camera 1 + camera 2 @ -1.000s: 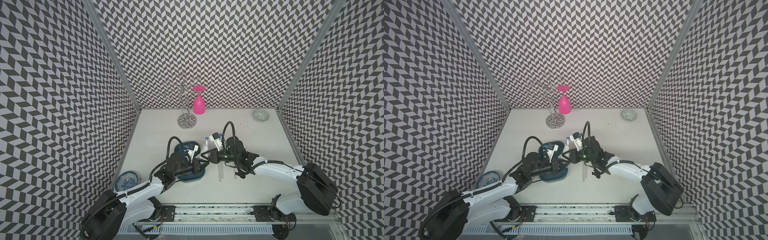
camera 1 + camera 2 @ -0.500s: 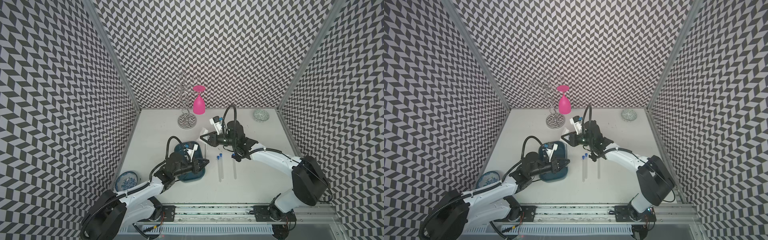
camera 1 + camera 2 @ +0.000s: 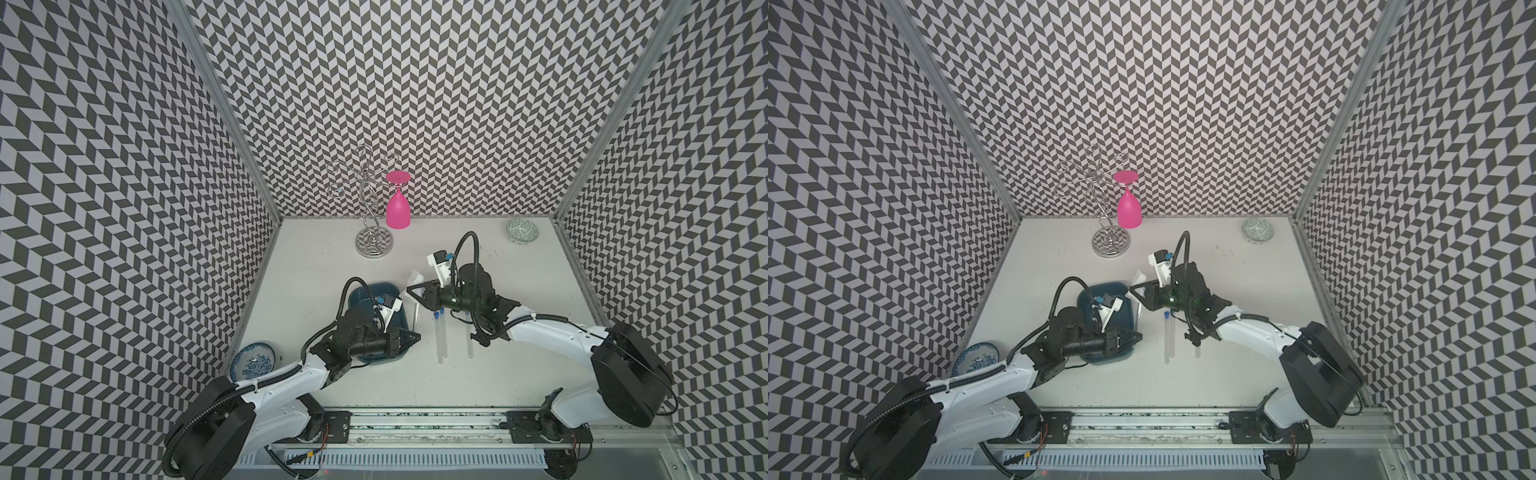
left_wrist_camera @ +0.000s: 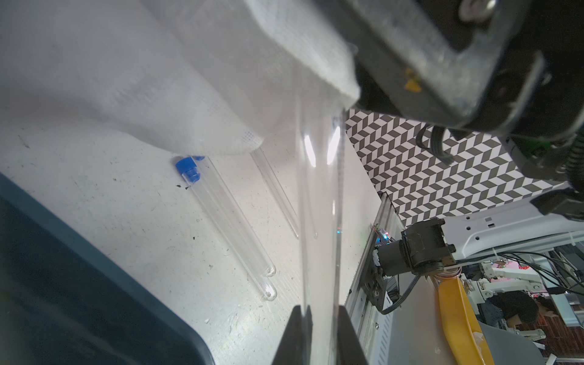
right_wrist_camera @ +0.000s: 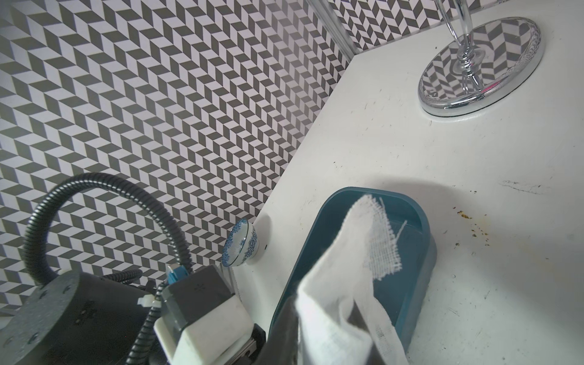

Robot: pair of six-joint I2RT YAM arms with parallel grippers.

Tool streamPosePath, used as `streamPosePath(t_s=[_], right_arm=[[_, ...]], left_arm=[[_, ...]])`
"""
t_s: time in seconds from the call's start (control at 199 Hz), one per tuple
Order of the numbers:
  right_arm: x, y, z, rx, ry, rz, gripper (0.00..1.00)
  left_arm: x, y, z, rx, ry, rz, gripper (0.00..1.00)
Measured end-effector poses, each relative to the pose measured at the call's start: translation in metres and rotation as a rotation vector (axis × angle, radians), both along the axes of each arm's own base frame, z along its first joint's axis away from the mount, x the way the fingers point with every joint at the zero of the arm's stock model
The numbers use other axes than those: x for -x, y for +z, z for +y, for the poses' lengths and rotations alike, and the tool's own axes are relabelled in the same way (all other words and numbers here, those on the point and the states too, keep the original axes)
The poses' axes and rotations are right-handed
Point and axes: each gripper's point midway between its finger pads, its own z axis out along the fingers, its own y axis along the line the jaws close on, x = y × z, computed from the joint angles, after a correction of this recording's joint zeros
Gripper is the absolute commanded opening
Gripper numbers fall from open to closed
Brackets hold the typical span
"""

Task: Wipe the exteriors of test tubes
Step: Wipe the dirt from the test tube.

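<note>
My left gripper (image 3: pixel 411 337) (image 4: pixel 320 335) is shut on a clear test tube (image 4: pixel 320 221) (image 3: pixel 417 316), which points away from it over the table, beside the teal tray (image 3: pixel 365 291). The tube's far end is hidden by a white cloth (image 4: pixel 189 79) (image 3: pixel 413 277) (image 5: pixel 341 284). My right gripper (image 3: pixel 412 289) (image 5: pixel 328 341) is shut on that cloth above the tray's right edge. Two capped test tubes (image 3: pixel 439 340) (image 3: pixel 1168 340) (image 4: pixel 227 215) lie side by side on the table right of the tray. A third test tube (image 3: pixel 470 345) (image 4: pixel 275 189) lies further right.
A chrome stand (image 3: pixel 373 243) with a pink glass (image 3: pixel 397 212) hanging on it is at the back. A patterned bowl (image 3: pixel 522 231) sits at the back right, and a blue-and-white dish (image 3: pixel 253 360) at the front left by the wall. Patterned walls close three sides.
My right gripper has carried the cloth along the held tube to its far end, then a little way back. The left arm has barely shifted.
</note>
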Motion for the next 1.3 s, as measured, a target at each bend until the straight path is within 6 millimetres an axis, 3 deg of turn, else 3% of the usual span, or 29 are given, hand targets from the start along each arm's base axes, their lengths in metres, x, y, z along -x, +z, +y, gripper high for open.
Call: streamPosePath(t_s=[0.558,1.015,1.14,1.301], right_arm=[[-0.002,0.0,0.002,0.17,-0.052,-0.028,0.3],[0.005,-0.002,0.0,0.266,-0.082,-0.035,0.45],[0.021,-0.015,-0.004,0.331,-0.049,0.008,0.46],[0.027,-0.018,-0.006,0.369,-0.037,0.032,0.46]], left_arm=[[-0.003,0.005,0.0,0.016,0.007,-0.018,0.08],[0.0,0.002,0.0,0.013,-0.008,-0.008,0.08],[-0.012,0.013,0.003,0.039,0.042,-0.058,0.08],[-0.016,0.017,0.003,0.049,0.058,-0.078,0.08]])
